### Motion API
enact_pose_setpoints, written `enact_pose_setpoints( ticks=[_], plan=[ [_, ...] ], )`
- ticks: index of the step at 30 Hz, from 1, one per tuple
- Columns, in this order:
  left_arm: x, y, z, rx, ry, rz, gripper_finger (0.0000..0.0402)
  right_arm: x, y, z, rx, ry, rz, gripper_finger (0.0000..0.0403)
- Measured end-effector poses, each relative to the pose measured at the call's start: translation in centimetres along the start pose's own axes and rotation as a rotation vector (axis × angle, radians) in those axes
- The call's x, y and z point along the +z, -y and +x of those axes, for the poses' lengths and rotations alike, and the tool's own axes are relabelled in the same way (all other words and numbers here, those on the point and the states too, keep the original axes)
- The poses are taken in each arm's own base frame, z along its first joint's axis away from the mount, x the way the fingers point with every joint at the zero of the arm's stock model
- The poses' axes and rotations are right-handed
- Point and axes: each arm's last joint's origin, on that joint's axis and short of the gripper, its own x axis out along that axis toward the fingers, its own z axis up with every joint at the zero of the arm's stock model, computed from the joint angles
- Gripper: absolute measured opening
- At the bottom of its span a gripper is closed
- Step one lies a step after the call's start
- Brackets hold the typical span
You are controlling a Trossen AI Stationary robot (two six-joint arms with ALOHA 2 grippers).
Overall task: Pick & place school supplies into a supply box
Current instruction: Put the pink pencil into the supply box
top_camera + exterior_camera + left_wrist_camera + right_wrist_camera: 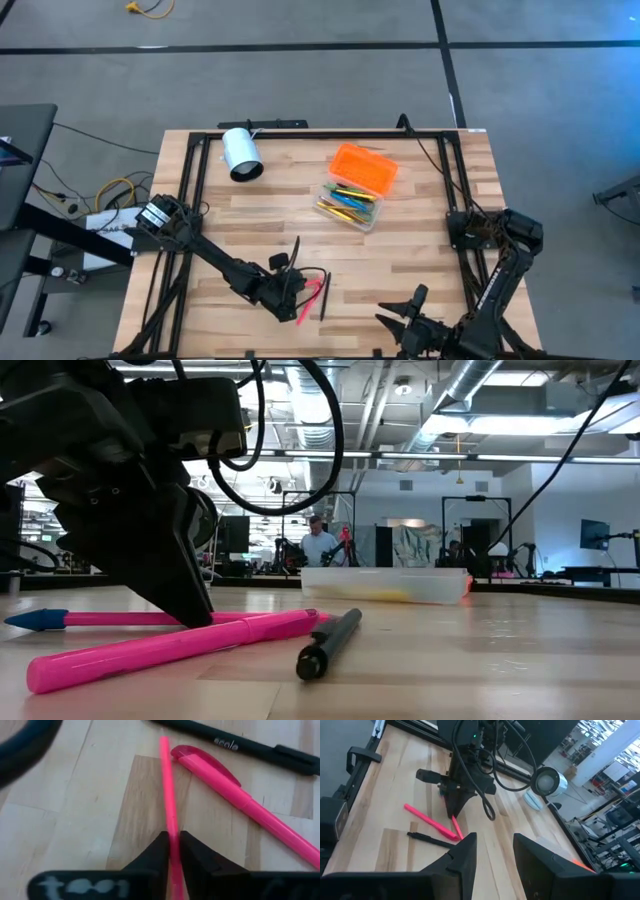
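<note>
Wooden bench (260, 215), grey floor beyond; I see my left gripper (171, 851) near the front edge, jaws pinched on a thin pink pen (168, 790). A black pen (235, 744) reads "ecole". Supply box (357, 186) sits mid-bench. Right gripper (494, 851) waits, jaws apart.

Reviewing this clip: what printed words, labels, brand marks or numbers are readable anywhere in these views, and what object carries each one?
"ecole": small pale lettering on the barrel of the black pen, seen in the left wrist view; the reading is likely but slightly soft.
Pale marks on the left hand body, at that view's bottom edge: too blurred to read.
Pink highlighter, thin pink pen, supply box, white cylinder: no readable text.
Background room signs in the low view: too small to read.
</note>
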Motion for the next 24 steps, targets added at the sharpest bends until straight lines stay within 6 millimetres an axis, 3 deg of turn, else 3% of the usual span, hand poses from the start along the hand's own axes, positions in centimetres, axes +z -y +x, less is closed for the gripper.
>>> enact_pose_setpoints(
  ticks=[4, 13, 24],
  plan=[
    [0.0, -0.1, 0.0, 0.019, 0.013, 0.006, 0.0008, 0.0, 0.0, 0.0, 0.010, -0.009, 0.005, 0.0122],
    [0.3, -0.7, 0.3, 0.097, 0.063, 0.003, 0.0006, 0.0, -0.2, 0.0, 0.029, -0.019, 0.023, 0.0122],
    [1.8, -3.5, 1.3, 0.327, 0.131, 0.117, 0.0005, 0.0, -0.2, 0.0, 0.034, -0.023, 0.025, 0.0122]
  ],
)
